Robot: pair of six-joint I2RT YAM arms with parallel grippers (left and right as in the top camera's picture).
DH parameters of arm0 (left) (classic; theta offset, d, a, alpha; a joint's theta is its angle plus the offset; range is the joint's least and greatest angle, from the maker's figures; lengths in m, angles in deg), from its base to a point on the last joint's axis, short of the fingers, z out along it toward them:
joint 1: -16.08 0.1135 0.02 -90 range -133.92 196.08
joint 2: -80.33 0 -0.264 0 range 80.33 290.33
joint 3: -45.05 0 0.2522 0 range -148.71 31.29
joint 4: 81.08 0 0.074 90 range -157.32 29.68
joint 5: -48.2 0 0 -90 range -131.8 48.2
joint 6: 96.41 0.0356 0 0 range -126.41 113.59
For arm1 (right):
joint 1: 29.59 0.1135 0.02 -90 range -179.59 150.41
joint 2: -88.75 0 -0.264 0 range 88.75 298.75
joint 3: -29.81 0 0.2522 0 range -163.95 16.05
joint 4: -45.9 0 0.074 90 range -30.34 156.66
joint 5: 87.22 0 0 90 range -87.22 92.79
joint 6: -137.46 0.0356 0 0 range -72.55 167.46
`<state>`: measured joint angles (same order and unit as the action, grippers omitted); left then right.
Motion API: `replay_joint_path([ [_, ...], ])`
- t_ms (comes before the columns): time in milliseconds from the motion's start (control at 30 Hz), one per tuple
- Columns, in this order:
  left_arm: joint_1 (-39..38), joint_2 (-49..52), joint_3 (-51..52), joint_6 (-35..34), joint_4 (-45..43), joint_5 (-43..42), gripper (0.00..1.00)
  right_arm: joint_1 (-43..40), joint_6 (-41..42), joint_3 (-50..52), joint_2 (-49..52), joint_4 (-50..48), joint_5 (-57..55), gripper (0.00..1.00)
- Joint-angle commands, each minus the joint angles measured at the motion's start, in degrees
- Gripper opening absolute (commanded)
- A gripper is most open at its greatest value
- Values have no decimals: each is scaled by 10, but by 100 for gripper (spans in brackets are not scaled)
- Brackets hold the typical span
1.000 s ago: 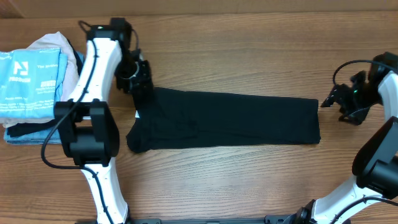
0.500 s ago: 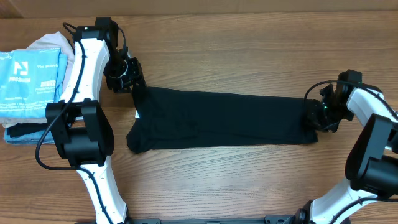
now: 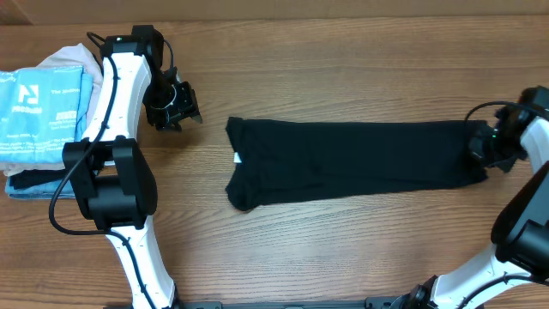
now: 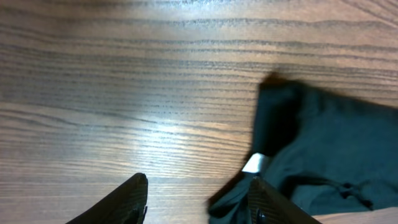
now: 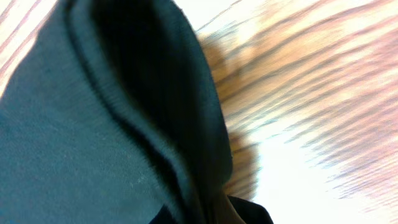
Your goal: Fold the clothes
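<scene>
Black garment (image 3: 352, 163), right jaws gripping its end, left jaws spread, apart

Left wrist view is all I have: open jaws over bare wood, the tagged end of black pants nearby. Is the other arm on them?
Observer: Yes, the right gripper is at the far end of the black pants, opposite the white tag.
Operator: Actually gripping?
Observer: The right wrist view shows the cuff pressed up against its jaws; it looks clamped.
Operator: Anything else around?
Observer: A pile of clothes lies beyond the left gripper, away from the pants.
</scene>
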<state>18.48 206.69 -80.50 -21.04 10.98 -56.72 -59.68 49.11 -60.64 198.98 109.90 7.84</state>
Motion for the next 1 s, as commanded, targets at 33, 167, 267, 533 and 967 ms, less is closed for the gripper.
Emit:
replay_joint_path([
  [33, 3, -5, -5, 18, 10, 5, 57, -14, 0, -112, 1, 68, -6, 4],
  [167, 3, -5, -5, 29, 8, 8, 61, 33, 0, -177, 0, 144, 6, 4],
  [267, 2, -5, -5, 28, 5, 9, 65, 76, -2, -199, 0, 196, 51, 4],
  [533, 2, -5, -5, 28, -11, 9, 77, 211, -2, -211, -6, 308, 92, 4],
  [967, 2, -5, -5, 29, -11, 9, 81, 375, 0, -176, 3, 229, 104, 6],
])
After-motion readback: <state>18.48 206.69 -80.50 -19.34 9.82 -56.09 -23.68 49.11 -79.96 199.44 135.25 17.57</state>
